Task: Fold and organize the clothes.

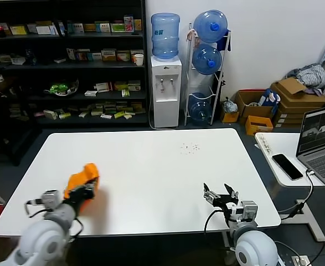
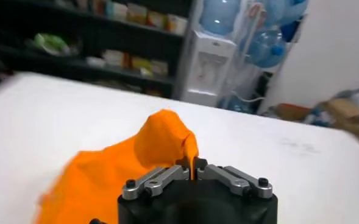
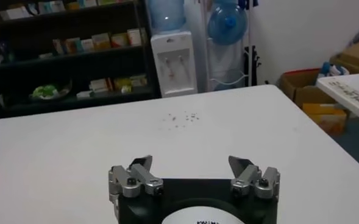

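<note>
Left gripper (image 2: 194,167): clenched on shirt (image 1: 82,178), bunched at my table's (image 1: 151,166) near-left edge for spreading | right gripper (image 3: 193,172): released, idle near-right, awaiting its corner.

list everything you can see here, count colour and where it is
T-shirt: 1, bright orange, bunched near the table's front left, pinched in the left gripper
table: 1, white, centre, before the robot
water dispenser: 1, white with a blue bottle on top, behind the table
water bottle rack: 1, three blue bottles, beside the dispenser
shelves: 1 unit, black, packed with small goods, back left
cardboard boxes: several, brown, back right, grey cloth heap on top
laptop: 1, grey, open, side table at right
phone: 1, black, beside the laptop
left gripper: 1, black, fingers shut on the T-shirt
right gripper: 1, black, fingers open, over the table's front right
</note>
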